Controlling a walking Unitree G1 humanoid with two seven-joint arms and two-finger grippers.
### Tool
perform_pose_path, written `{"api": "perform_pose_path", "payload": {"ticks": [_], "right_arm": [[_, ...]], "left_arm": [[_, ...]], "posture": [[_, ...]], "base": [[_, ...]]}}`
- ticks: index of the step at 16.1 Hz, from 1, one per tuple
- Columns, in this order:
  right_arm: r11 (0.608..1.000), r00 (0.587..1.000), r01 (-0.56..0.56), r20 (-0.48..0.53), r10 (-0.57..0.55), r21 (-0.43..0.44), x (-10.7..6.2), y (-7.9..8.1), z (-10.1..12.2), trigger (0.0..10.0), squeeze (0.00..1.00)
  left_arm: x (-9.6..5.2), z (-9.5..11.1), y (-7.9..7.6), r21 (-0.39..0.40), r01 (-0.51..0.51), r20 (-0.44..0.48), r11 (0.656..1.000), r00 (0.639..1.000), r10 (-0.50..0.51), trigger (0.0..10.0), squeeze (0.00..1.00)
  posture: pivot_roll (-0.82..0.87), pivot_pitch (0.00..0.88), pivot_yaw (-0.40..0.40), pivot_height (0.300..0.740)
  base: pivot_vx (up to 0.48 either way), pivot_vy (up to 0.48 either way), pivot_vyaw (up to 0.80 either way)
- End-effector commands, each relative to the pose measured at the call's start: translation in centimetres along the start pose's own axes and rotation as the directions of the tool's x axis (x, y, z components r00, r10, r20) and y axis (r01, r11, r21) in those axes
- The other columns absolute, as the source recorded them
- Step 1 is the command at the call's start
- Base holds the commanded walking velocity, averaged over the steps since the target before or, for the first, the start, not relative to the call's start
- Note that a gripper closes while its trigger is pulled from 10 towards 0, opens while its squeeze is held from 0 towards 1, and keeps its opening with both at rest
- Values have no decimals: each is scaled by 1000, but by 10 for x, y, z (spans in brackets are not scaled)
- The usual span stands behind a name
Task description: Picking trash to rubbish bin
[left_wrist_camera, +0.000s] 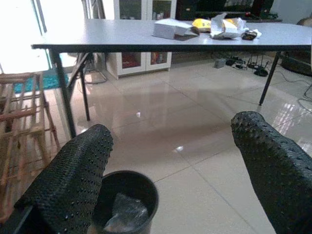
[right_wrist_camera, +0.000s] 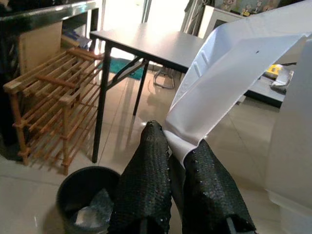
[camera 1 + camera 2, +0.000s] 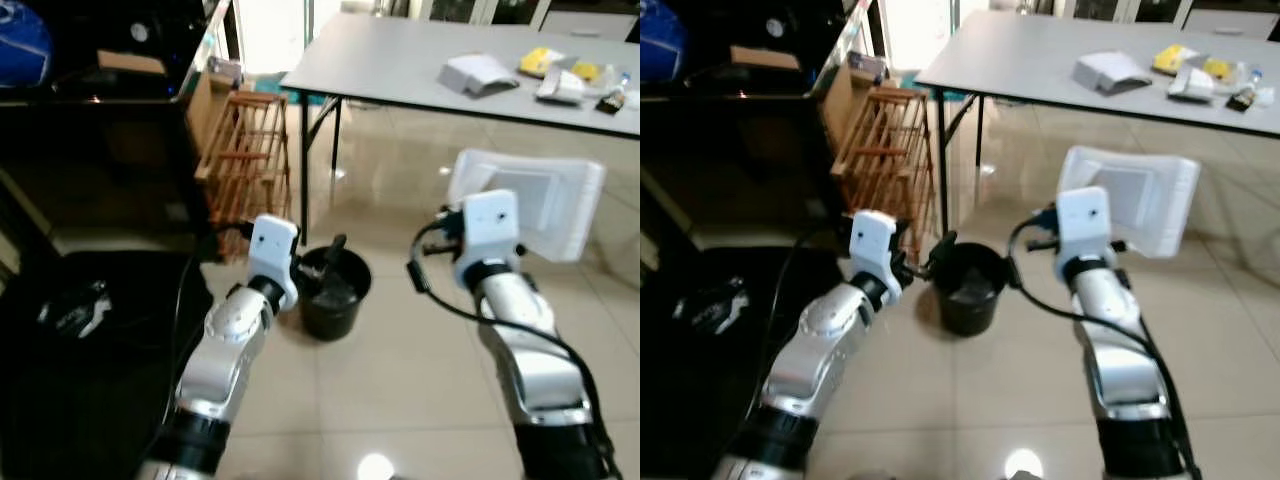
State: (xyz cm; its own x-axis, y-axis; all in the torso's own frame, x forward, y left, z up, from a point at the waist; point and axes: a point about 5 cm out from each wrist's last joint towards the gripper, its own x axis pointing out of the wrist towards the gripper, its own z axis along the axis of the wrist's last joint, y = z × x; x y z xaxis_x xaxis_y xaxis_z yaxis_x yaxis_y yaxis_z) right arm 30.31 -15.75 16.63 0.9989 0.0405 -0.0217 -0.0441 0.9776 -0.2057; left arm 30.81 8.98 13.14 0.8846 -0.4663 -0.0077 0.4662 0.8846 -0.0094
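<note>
Right hand: pinched the rim of a white plastic tray, which stood up above it.
Left hand: spread, empty, just over the black rubbish bin.
Rubbish bin: on the floor near the worktop corner, crumpled trash inside.

Bin cut by the lower edge of the right wrist view. Tray partly behind the right wrist housing; right gripper hidden there in the eye views. Table running off top and right. Items upper right too small to identify. Upper left dark, contents unclear.
</note>
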Motion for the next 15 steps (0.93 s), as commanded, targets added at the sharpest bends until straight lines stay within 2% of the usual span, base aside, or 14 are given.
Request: {"api": "perform_pose_path", "payload": {"ticks": [1,5,8,15], "right_arm": [[1000,999,-18,26,18,-5,1,6,7,10000,0],[1000,999,-20,32,20,-8,2,6,8,10000,0],[1000,999,-18,33,18,-2,2,8,8,10000,0],[1000,999,-15,32,15,5,2,9,7,10000,0]], "left_arm": [[-1,1,5,17,-9,-4,1000,1000,9,10000,0],[-1,4,3,16,1,22,1000,1000,-2,10000,0],[-2,5,2,10,46,34,999,998,-46,10000,0],[-3,4,2,18,55,27,998,998,-55,10000,0]], "posture": [[-45,74,-5,740],[-45,70,-6,740],[-41,70,-2,740],[-37,75,5,740]], "base": [[0,0,0],[0,0,0],[0,0,0],[457,0,0]]}}
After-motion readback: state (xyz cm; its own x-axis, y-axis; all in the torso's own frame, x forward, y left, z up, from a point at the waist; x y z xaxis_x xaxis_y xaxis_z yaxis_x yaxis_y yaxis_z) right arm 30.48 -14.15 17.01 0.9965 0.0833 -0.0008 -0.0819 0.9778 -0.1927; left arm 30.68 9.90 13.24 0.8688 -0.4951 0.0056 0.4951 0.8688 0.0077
